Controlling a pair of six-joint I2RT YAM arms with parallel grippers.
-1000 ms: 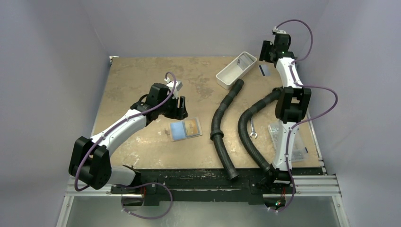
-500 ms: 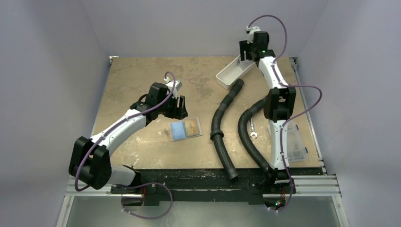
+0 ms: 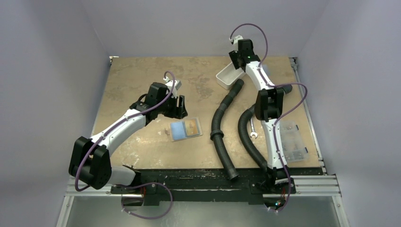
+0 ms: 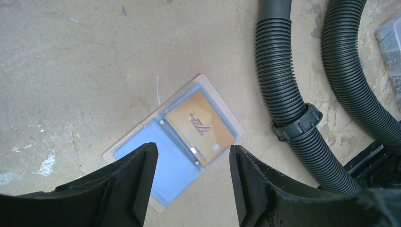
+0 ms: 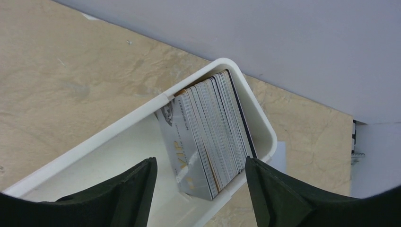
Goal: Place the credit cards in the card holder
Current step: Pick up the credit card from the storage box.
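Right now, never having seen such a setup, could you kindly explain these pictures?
Two robot arms stand at the near edge of a table. One picture looks down from above; the other two come from cameras on each wrist. The left claw hangs open by an open card holder with an orange card in one pocket. The right claw, also open, hangs by a white tray holding a stack of cards. Two black hoses, a wrench and a clear box also lie there. Nothing is held.

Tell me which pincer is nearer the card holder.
Left. The left pincer hovers close over the card holder; the right pincer is far off, over the white tray.
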